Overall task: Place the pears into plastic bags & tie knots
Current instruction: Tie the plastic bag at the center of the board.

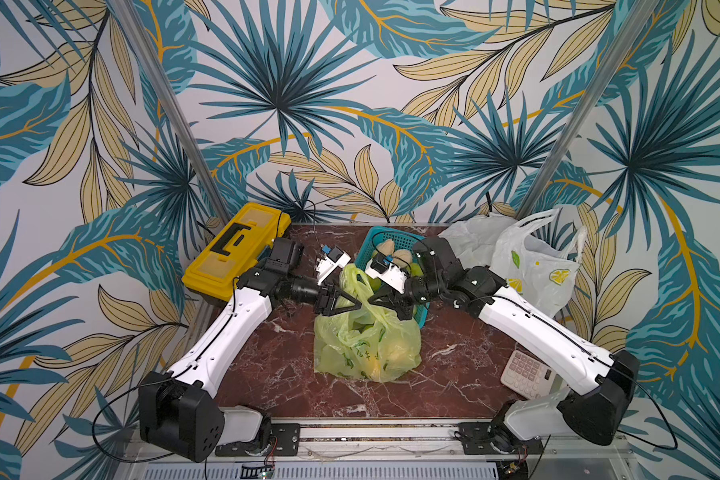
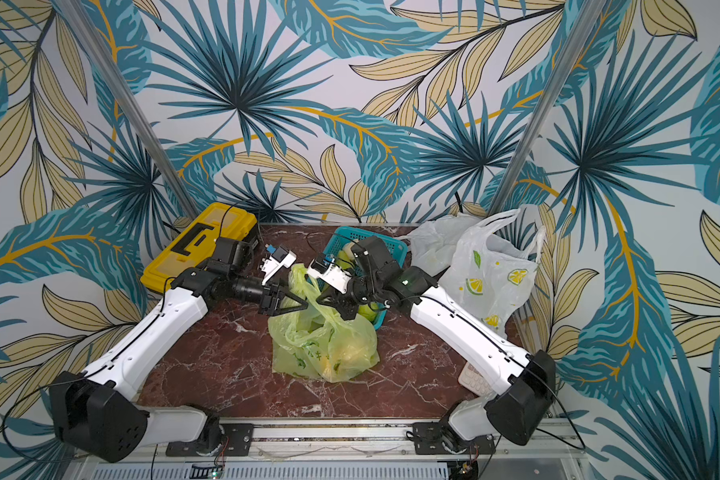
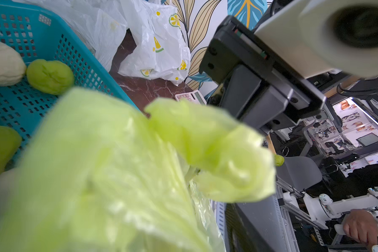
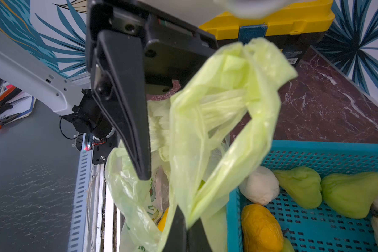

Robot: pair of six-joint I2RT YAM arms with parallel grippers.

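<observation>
The lime-green plastic bag (image 1: 366,345) (image 2: 325,345) stands mid-table with pears (image 1: 391,353) showing through it. My right gripper (image 1: 372,298) (image 4: 187,220) is shut on one of its handles, held up above the bag's mouth. My left gripper (image 1: 359,306) faces it at the other handle. In the right wrist view both right fingertips show, shut together on the plastic. More pears lie in the teal basket (image 4: 314,152): green (image 4: 299,185), white (image 4: 260,185), orange (image 4: 260,227).
The lemon-print bag (image 1: 532,266) and a plain white bag (image 1: 470,241) slump at the back right. A yellow toolbox (image 1: 233,253) sits at the back left. A calculator (image 1: 524,372) lies under my right arm.
</observation>
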